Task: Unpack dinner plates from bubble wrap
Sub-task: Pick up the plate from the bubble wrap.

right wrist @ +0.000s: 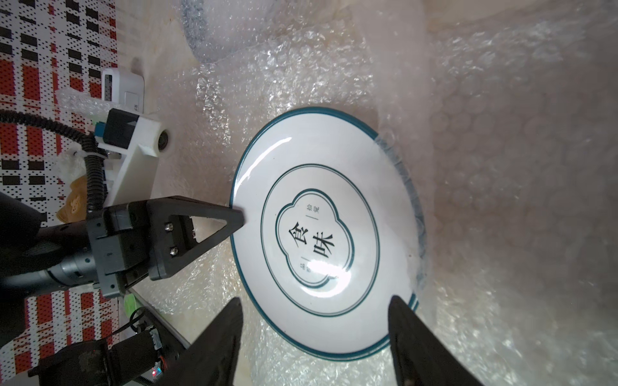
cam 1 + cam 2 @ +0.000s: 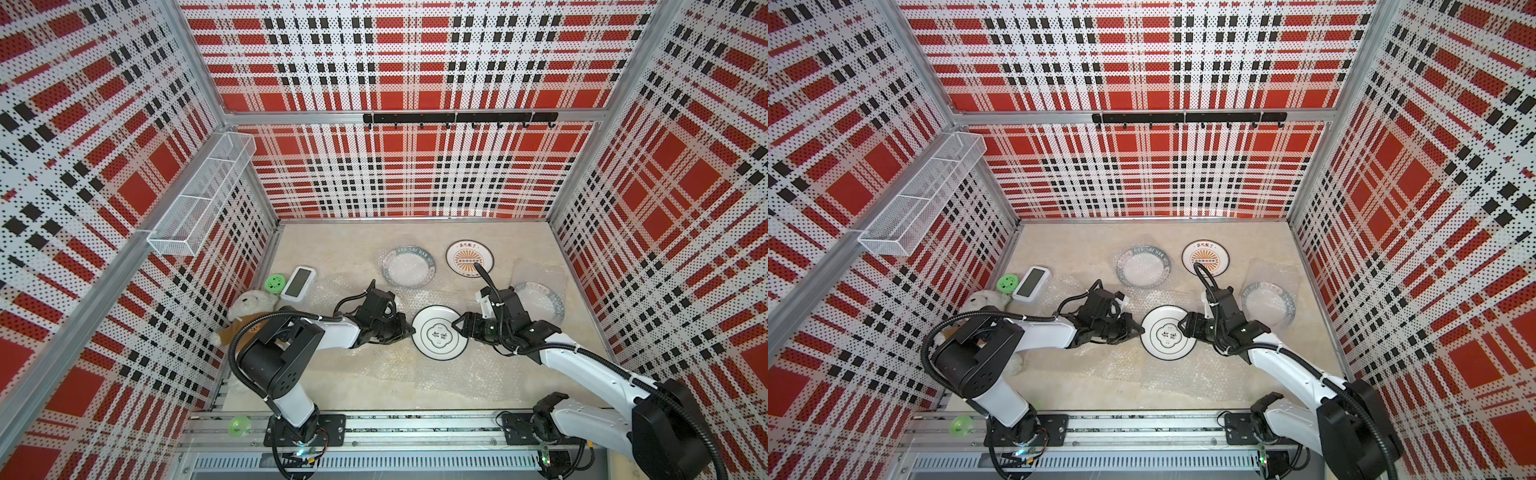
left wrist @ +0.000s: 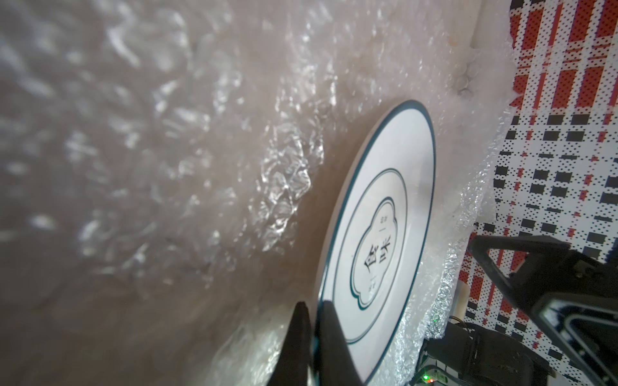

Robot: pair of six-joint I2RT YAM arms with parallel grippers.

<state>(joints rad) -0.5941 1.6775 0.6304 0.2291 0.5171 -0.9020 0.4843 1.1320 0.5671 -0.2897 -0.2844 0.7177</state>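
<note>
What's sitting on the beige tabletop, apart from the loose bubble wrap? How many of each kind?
Plates: 4 (green-rimmed plate, sunburst plate, two wrapped plates)
Teddy bear: 1
White device: 1
Green disc: 1
Total: 7

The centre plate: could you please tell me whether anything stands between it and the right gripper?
Nothing visible does. The right gripper, jaws open, sits at the bare rim of the centre plate; bubble wrap laps over that rim only to one side.
</note>
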